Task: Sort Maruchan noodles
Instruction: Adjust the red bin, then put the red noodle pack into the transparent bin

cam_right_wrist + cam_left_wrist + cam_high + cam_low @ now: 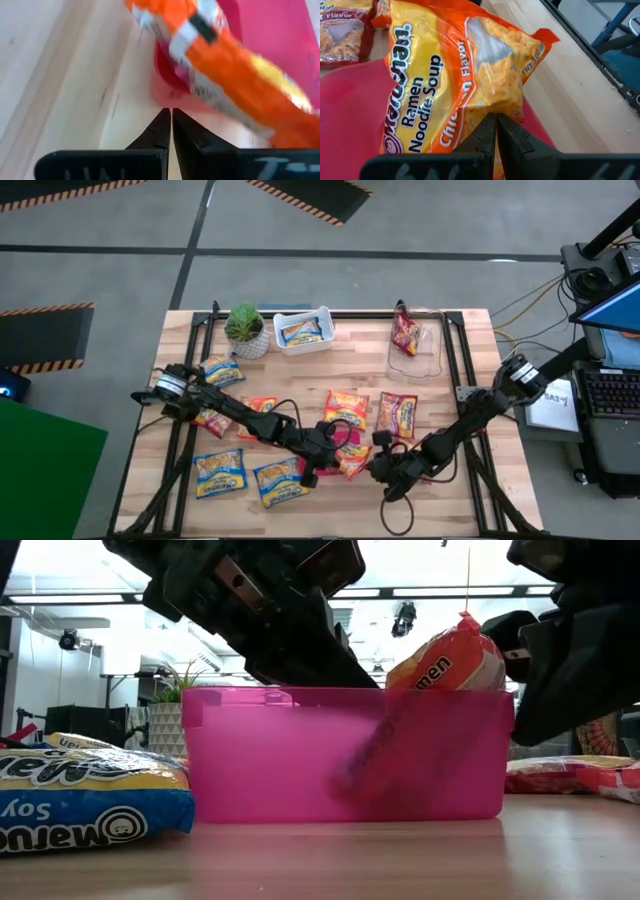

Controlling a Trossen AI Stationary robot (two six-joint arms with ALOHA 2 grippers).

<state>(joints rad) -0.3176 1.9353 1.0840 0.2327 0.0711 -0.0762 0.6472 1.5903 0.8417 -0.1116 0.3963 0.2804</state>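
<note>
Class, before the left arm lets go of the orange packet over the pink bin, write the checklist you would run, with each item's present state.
1. Left gripper shut on the orange packet: ok.
2. Packet over the pink bin: ok; it leans on the rim, one end sticking up.
3. Packet fully inside the bin: not ok.
4. Right gripper shut and empty, beside the bin: ok.
5. Room left in the bin: cannot tell.

Ceiling strip lights (440,590) glared behind the dark backlit arms in the low view; the orange packet (240,75) was smeared with blur.
</note>
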